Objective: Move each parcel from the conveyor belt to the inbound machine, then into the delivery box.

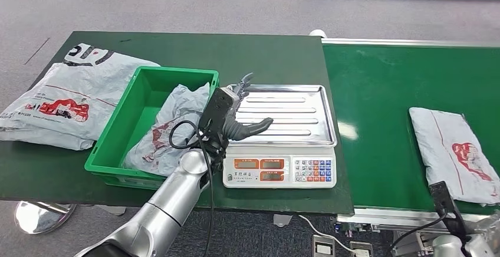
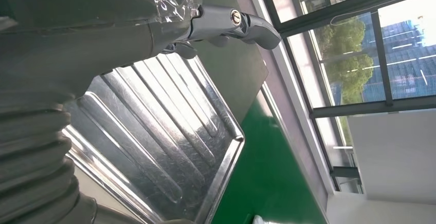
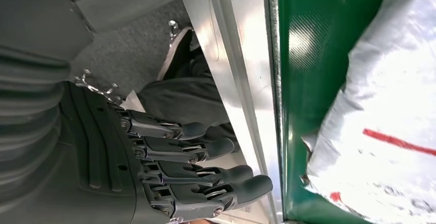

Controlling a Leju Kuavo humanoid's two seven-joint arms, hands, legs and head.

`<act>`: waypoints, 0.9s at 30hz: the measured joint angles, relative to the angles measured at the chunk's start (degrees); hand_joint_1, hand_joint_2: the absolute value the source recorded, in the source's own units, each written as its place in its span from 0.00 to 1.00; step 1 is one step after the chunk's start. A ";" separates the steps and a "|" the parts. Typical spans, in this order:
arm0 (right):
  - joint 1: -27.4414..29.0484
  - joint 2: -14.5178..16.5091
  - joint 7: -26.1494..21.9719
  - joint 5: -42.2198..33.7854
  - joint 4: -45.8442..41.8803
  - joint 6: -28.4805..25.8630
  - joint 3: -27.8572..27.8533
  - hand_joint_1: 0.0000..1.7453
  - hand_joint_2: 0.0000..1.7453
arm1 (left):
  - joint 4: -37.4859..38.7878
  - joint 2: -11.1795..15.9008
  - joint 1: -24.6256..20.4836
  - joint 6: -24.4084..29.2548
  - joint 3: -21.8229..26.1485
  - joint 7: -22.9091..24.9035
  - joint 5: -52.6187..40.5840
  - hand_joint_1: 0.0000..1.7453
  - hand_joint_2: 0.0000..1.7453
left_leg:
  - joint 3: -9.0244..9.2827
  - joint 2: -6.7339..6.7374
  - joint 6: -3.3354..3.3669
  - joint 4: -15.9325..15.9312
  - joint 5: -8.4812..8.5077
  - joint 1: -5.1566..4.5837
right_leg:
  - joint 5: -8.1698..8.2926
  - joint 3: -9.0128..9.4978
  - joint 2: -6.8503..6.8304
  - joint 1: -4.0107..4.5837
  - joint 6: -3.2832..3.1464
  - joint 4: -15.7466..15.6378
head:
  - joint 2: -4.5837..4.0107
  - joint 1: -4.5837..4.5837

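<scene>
Next parcel (image 1: pixel 457 154) flat on the belt (image 1: pixel 377 98), long axis running away from the robot, just beside the empty, spread-fingered right hand (image 3: pixel 169 172). Left hand (image 1: pixel 236 118) empty, fingers apart, over the scale tray (image 1: pixel 295 112).

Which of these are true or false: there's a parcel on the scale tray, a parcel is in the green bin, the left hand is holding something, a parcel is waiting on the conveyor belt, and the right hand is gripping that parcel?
1. A parcel lies on the scale tray. False: the tray is bare.
2. A parcel is in the green bin. True.
3. The left hand holds something. False: it is over the tray's left edge with fingers spread and nothing in them.
4. A parcel on the belt is on the conveyor belt. True.
5. The right hand grips that parcel. False: it hangs beside the belt's frame, fingers extended, not touching it.
</scene>
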 joint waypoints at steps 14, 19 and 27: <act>-0.74 7.01 -3.39 2.72 -11.30 0.98 2.23 0.00 1.00 | -0.21 0.00 0.31 -0.01 2.28 -0.27 -1.76 0.00 1.00 | -0.02 -0.03 0.00 -0.01 0.00 0.00 | -0.02 0.01 -0.01 0.00 0.01 0.01 | 0.00 -0.01; -3.52 6.86 -1.53 4.34 -11.31 -1.56 8.97 0.00 1.00 | -0.82 0.26 0.53 0.01 3.44 -0.84 -1.55 0.00 1.00 | -0.01 0.02 -0.03 -0.01 0.04 0.00 | 0.01 0.01 0.04 0.00 0.00 0.02 | 0.00 -0.01; -10.30 0.92 -0.97 3.38 0.06 -5.71 20.23 0.00 1.00 | -4.06 2.33 2.29 0.02 4.31 -1.10 0.27 0.00 1.00 | 0.00 -0.10 0.00 0.03 0.08 -0.01 | 0.04 0.02 -0.05 -0.01 0.02 0.01 | 0.00 -0.01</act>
